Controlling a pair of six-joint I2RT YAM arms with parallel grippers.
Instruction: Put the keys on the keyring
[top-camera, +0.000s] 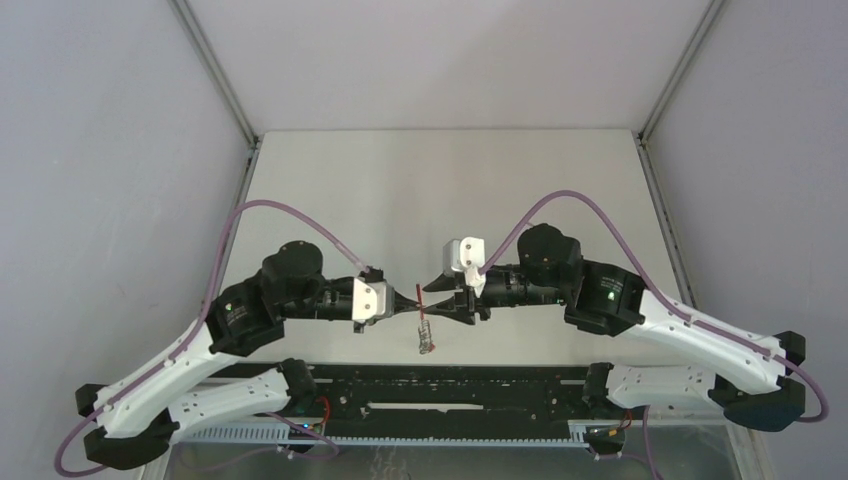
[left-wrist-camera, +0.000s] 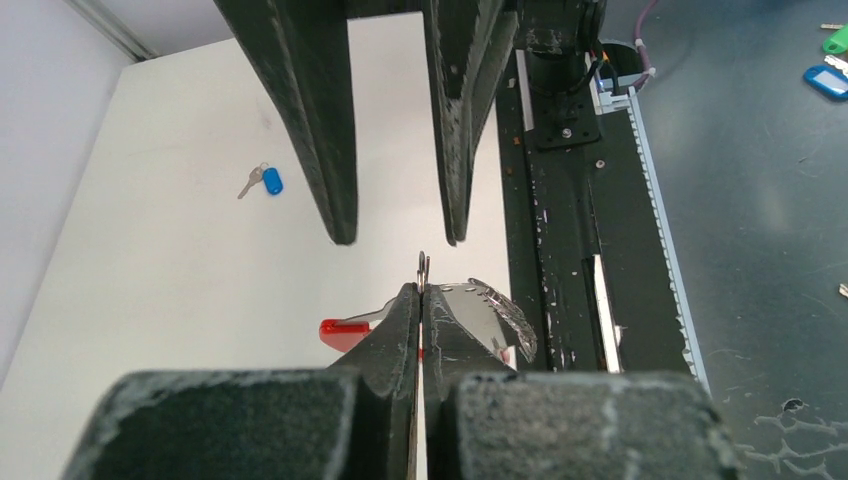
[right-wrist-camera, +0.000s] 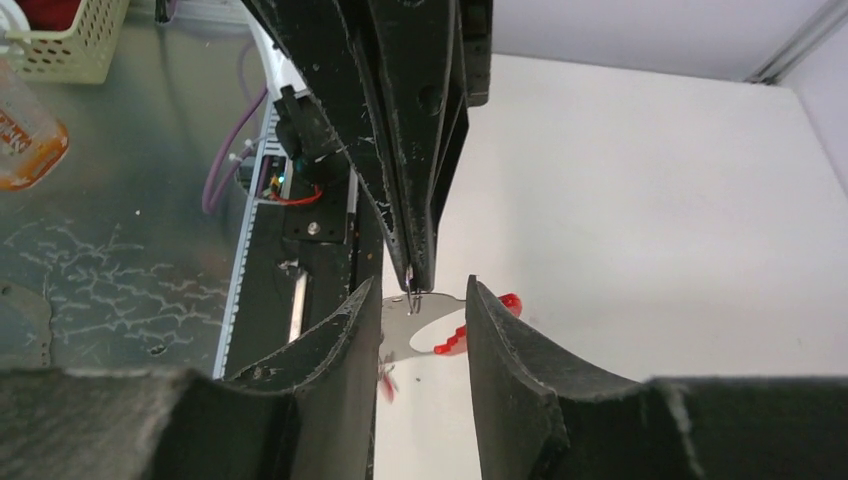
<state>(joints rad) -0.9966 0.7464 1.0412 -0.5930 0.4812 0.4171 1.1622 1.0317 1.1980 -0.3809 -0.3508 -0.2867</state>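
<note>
My left gripper (left-wrist-camera: 422, 292) is shut on a small silver ring (left-wrist-camera: 424, 264) of the keyring, holding it above the table. Below the jaws hang the keyring's red curved band (left-wrist-camera: 344, 333) and a flat silver plate (left-wrist-camera: 492, 312). My right gripper (right-wrist-camera: 421, 288) faces it, open, its fingers either side of the ring (right-wrist-camera: 413, 300) and the plate (right-wrist-camera: 400, 338) without gripping them. A small blurred red piece (right-wrist-camera: 387, 385) shows under the plate; I cannot tell what it is. A key with a blue tag (left-wrist-camera: 271, 181) lies on the white table. From above, the keyring (top-camera: 427, 335) dangles between both grippers.
A black rail (top-camera: 450, 392) runs along the table's near edge by the arm bases. Beyond that edge, on a dark surface, lie a blue tag (left-wrist-camera: 826, 81) and a green tag (left-wrist-camera: 836, 40). A cream basket (right-wrist-camera: 62, 42) and an orange-labelled bottle (right-wrist-camera: 24, 140) stand there too.
</note>
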